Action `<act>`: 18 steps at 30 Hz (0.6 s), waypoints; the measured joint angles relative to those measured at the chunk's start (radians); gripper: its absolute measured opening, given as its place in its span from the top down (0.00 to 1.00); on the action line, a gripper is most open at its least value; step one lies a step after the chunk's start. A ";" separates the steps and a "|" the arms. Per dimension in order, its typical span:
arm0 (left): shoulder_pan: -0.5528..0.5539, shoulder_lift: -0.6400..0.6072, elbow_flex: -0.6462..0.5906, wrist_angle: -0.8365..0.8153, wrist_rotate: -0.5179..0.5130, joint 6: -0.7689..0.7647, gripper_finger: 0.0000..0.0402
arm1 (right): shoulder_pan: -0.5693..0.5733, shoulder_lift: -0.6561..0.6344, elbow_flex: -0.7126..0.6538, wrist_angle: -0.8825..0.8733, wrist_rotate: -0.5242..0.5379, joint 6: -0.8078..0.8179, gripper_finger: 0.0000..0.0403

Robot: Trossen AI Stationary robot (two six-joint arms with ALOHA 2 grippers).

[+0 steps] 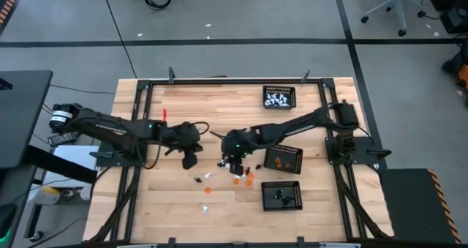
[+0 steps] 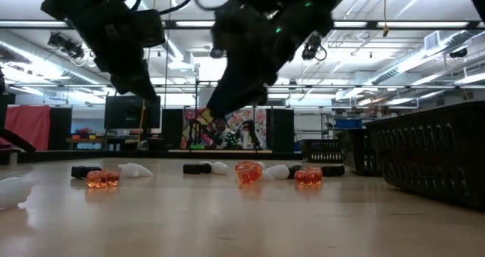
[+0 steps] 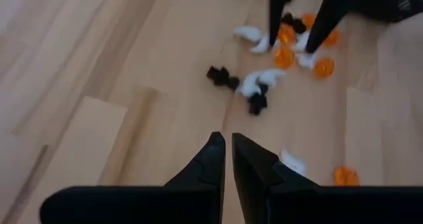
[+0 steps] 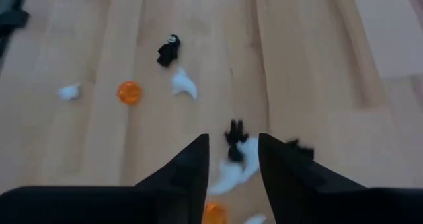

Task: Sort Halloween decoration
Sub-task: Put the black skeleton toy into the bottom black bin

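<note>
- The right gripper (image 1: 235, 162) hung low over the middle of the wooden surface (image 1: 183, 204), its jaws apart and empty above the scattered figures.
- In the right wrist view, a black figure (image 4: 234, 138) and a white figure (image 4: 232, 173) lay touching each other on the wood, seen between the two dark fingers (image 4: 192, 164).
- The left gripper (image 1: 190, 160) was just beside the pile, on the side toward the surface's left edge, with its jaws almost together and holding nothing.
- The Halloween decoration (image 1: 234, 178) lay loose around the centre of the surface: orange, white and black pieces in a small cluster under the right gripper, with a few strays nearer the front edge, among them an orange piece (image 1: 207, 189) and a white piece (image 1: 205, 208).
- Three black mesh trays stood near the right edge. The tray by the back edge (image 1: 278, 96) held white figures, the middle tray (image 1: 284, 159) held orange ones, and the tray nearest the front edge (image 1: 282, 195) held black ones.
- From table height, orange figures (image 2: 248, 172) sat among white and black ones in a row across the wood.
</note>
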 joint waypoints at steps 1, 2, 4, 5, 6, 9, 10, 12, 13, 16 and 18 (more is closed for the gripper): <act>-0.008 -0.003 -0.002 0.016 -0.016 -0.022 0.91 | -0.009 0.021 0.020 -0.012 -0.002 -0.024 0.64; -0.015 -0.010 -0.009 0.013 -0.033 -0.045 0.91 | -0.018 0.046 0.046 -0.027 -0.004 -0.046 0.62; -0.029 -0.019 -0.018 -0.004 -0.072 -0.088 0.91 | -0.032 0.085 0.090 -0.046 -0.006 -0.094 0.59; -0.038 -0.021 -0.018 -0.003 -0.093 -0.103 0.91 | -0.040 0.102 0.109 -0.074 -0.009 -0.122 0.57; -0.047 -0.026 -0.018 0.002 -0.116 -0.114 0.91 | -0.046 0.123 0.133 -0.085 -0.019 -0.149 0.56; -0.081 -0.052 -0.024 0.009 -0.168 -0.142 0.91 | -0.059 0.161 0.179 -0.127 -0.045 -0.225 0.52; -0.091 -0.062 -0.023 0.002 -0.189 -0.150 0.91 | -0.060 0.174 0.194 -0.125 -0.049 -0.243 0.51; -0.116 -0.084 -0.030 -0.056 -0.220 -0.177 0.91 | -0.065 0.180 0.197 -0.140 -0.053 -0.280 0.49; -0.124 -0.092 -0.024 -0.047 -0.238 -0.192 0.91 | -0.065 0.185 0.197 -0.139 -0.055 -0.301 0.49; -0.153 -0.116 -0.028 -0.109 -0.281 -0.220 0.91 | -0.067 0.196 0.197 -0.180 -0.038 -0.362 0.48; -0.168 -0.121 -0.024 -0.115 -0.298 -0.231 0.91 | -0.067 0.208 0.197 -0.189 -0.023 -0.401 0.48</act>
